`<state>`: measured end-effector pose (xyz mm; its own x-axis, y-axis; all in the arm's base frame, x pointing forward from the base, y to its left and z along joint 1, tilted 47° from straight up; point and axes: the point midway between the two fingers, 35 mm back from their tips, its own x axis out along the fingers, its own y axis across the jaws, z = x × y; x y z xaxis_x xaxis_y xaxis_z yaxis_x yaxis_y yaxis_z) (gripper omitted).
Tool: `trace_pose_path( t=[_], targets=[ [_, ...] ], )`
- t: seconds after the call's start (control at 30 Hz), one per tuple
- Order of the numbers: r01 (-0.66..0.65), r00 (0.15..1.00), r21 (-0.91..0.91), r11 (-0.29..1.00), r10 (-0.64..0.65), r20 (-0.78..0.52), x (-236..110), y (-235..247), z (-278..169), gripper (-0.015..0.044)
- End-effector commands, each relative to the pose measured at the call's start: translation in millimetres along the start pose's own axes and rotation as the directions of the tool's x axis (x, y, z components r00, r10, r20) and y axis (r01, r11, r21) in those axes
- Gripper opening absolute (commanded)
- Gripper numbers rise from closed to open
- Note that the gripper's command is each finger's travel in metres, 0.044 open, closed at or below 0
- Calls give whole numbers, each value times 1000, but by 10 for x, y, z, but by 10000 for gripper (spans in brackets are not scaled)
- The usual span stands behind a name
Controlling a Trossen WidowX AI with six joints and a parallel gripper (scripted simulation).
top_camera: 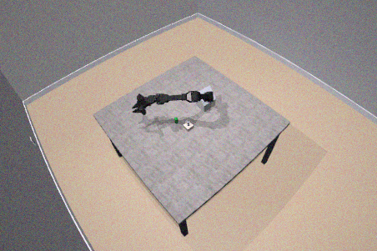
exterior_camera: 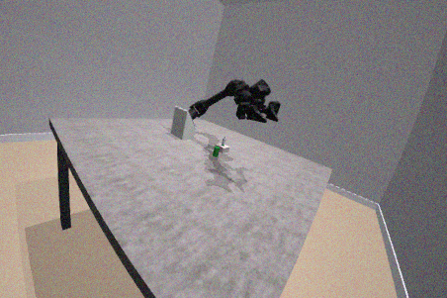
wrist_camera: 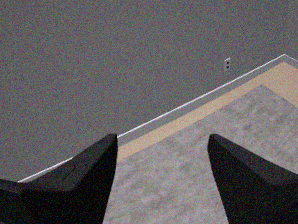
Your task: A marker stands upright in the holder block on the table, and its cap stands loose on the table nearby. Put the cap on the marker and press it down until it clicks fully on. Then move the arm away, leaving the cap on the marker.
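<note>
A small green cap [top_camera: 176, 120] [exterior_camera: 216, 150] stands on the grey table [top_camera: 200, 163] [exterior_camera: 188, 219]. Just beside it a thin marker [top_camera: 188, 123] [exterior_camera: 223, 141] stands upright in a small white holder block [top_camera: 188, 127] [exterior_camera: 225, 148]. My gripper [top_camera: 138, 105] [exterior_camera: 269, 112] [wrist_camera: 164, 141] hangs in the air well above the table and off to the side of the cap, with the arm stretched out. Its two dark fingers stand apart with nothing between them. In the wrist view only the fingers, the table's edge, the floor and the grey wall show.
The arm's grey base block [top_camera: 207, 91] [exterior_camera: 182, 123] stands at the table's back part. The table has dark legs [top_camera: 268, 150] [exterior_camera: 63, 189]. A tan floor [top_camera: 325, 201] and grey walls surround it.
</note>
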<state>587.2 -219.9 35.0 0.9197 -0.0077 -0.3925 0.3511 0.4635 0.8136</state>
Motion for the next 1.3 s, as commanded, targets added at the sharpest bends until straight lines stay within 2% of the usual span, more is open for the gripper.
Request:
trace_pose_path(
  t=[0.0, 0.2, 0.4, 0.6, 0.8, 1.13, 1.27],
  targets=[
    [146, 942, -157, 977, -186, -281, -316, -401, -637, 247],
    [166, 833, -259, 952, -276, -480, -709, -588, -1094, 247],
    [123, 678, -318, 940, -314, -664, -1220, -670, -1532, 247],
    [38, 493, -314, 949, -291, -820, -1812, -626, -1929, 247],
    [-53, 303, -237, 970, -211, -929, -2418, -436, -2235, 247],
    [-58, 292, -231, 971, -204, -934, -2442, -402, -2250, 247],
    [-58, 292, -230, 972, -203, -934, -2347, -466, -2553, 247]
  ],
)
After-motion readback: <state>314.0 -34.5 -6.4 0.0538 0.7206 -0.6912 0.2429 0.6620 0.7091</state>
